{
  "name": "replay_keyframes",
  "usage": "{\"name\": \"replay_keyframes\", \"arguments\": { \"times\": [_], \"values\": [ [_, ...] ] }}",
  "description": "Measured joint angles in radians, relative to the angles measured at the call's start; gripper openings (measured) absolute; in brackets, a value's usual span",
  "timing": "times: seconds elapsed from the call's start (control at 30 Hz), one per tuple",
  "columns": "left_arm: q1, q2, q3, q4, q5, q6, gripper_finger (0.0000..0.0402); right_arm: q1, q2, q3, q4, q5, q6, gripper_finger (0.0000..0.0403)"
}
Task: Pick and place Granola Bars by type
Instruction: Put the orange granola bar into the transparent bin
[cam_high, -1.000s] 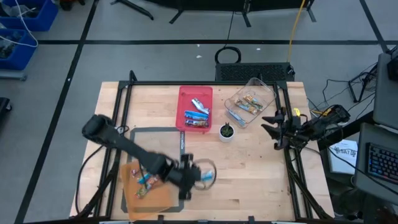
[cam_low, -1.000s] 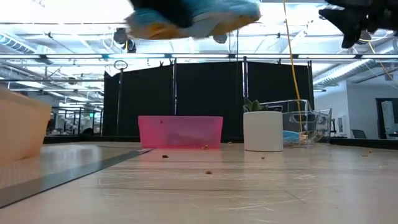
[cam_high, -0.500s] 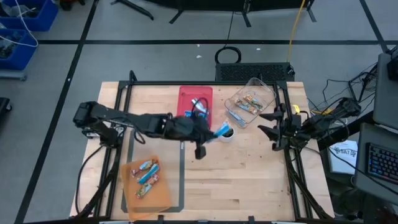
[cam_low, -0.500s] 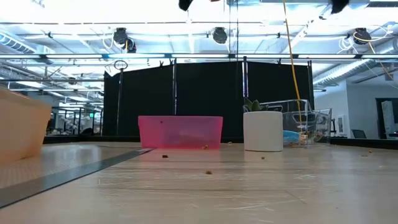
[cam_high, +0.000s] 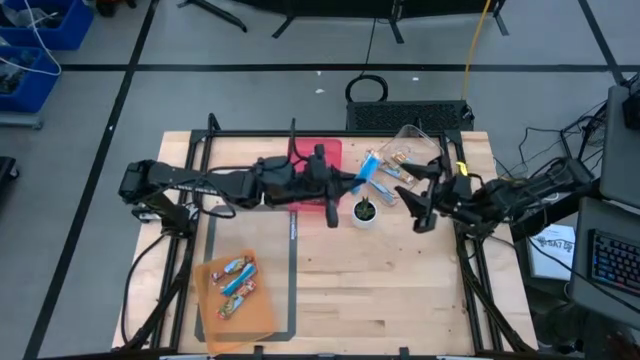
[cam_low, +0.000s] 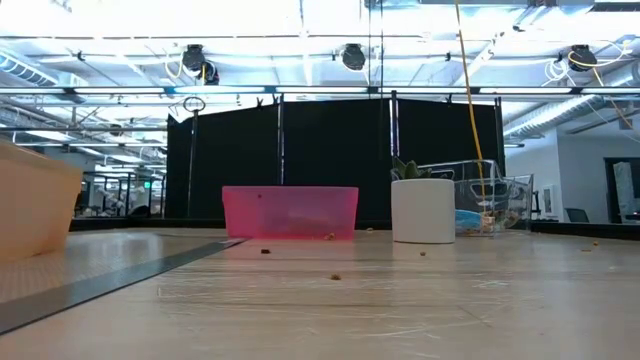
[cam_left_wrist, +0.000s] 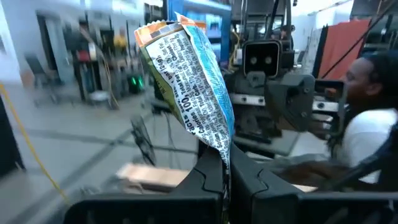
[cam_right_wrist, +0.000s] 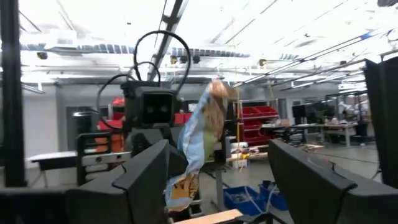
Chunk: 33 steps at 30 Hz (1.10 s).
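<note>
My left gripper (cam_high: 347, 183) reaches level across the red bin (cam_high: 318, 152) and is shut on a blue granola bar (cam_high: 370, 168) with an orange end (cam_left_wrist: 155, 31). The bar hangs in the air between the red bin and the clear bin (cam_high: 405, 160). My right gripper (cam_high: 412, 208) stands open a little to the right of the bar, facing it; in the right wrist view the bar (cam_right_wrist: 198, 134) shows beyond its spread fingers (cam_right_wrist: 146, 177). Several more bars (cam_high: 236, 282) lie flat on the orange tray (cam_high: 262, 320) at the near left. My left gripper pinches the bar's end seam (cam_left_wrist: 222, 154) between its two fingers (cam_left_wrist: 205, 180). The fingers come level from the table's left. The rest of the bar sticks out past the fingertips, lifted clear of everything.
A small plant in a white cup (cam_high: 364, 211) stands just near of the held bar. The clear bin holds tan bars (cam_high: 402, 165). The low view shows the pink bin (cam_low: 290, 212), the cup (cam_low: 423, 208) and bare tabletop. A seated person (cam_left_wrist: 367, 106) is beyond the table.
My left gripper has carried the blue bar up from over the bare tabletop to the right of the orange tray at the near left, toward the far right, past the red bin, and has tipped up to level. My right gripper has moved up and a little toward the table's left, toward the bar.
</note>
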<state>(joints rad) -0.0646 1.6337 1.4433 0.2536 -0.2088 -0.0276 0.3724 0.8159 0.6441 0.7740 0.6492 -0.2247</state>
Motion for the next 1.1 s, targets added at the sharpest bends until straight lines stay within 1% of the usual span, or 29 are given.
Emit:
{"name": "replay_keyframes", "arguments": {
  "times": [0.13, 0.2, 0.3, 0.43, 0.53, 0.63, 0.7, 0.77, 0.83, 1.0, 1.1],
  "values": [
    [0.001, 0.0, 0.0, 0.011, 0.023, 0.152, 0.0004, -0.045, 0.097, 0.054, 0.046, -0.048, -0.023, 0.0267],
    [0.0, 0.0, 0.0, 0.009, 0.026, 0.184, 0.0004, -0.065, 0.137, 0.081, 0.062, -0.059, -0.023, 0.0267],
    [-0.006, 0.0, 0.0, 0.008, 0.026, 0.229, 0.0004, -0.096, 0.189, 0.115, 0.068, -0.11, 0.005, 0.0267],
    [-0.01, 0.0, 0.0, -0.012, 0.03, 0.27, 0.0004, -0.132, 0.247, 0.148, 0.067, -0.171, 0.059, 0.0267],
    [-0.01, 0.0, 0.0, -0.038, 0.032, 0.272, 0.0004, -0.152, 0.28, 0.163, 0.068, -0.208, 0.107, 0.0267],
    [-0.01, 0.0, 0.0, -0.052, 0.034, 0.262, 0.0004, -0.165, 0.309, 0.169, 0.068, -0.209, 0.16, 0.0266],
    [-0.01, 0.0, 0.0, -0.05, 0.034, 0.262, 0.0004, -0.169, 0.321, 0.169, 0.066, -0.209, 0.18, 0.0258],
    [-0.01, 0.0, 0.0, -0.05, 0.034, 0.26, 0.0004, -0.169, 0.331, 0.169, 0.068, -0.209, 0.186, 0.0241],
    [-0.01, 0.0, 0.0, -0.05, 0.034, 0.256, 0.0004, -0.169, 0.337, 0.169, 0.066, -0.21, 0.185, 0.0212],
    [-0.01, 0.0, 0.0, -0.051, 0.033, 0.25, 0.0004, -0.169, 0.339, 0.169, 0.066, -0.218, 0.185, 0.0107],
    [-0.01, 0.0, 0.0, -0.058, 0.036, 0.232, 0.0004, -0.169, 0.335, 0.169, 0.063, -0.277, 0.165, 0.0047]
  ]
}}
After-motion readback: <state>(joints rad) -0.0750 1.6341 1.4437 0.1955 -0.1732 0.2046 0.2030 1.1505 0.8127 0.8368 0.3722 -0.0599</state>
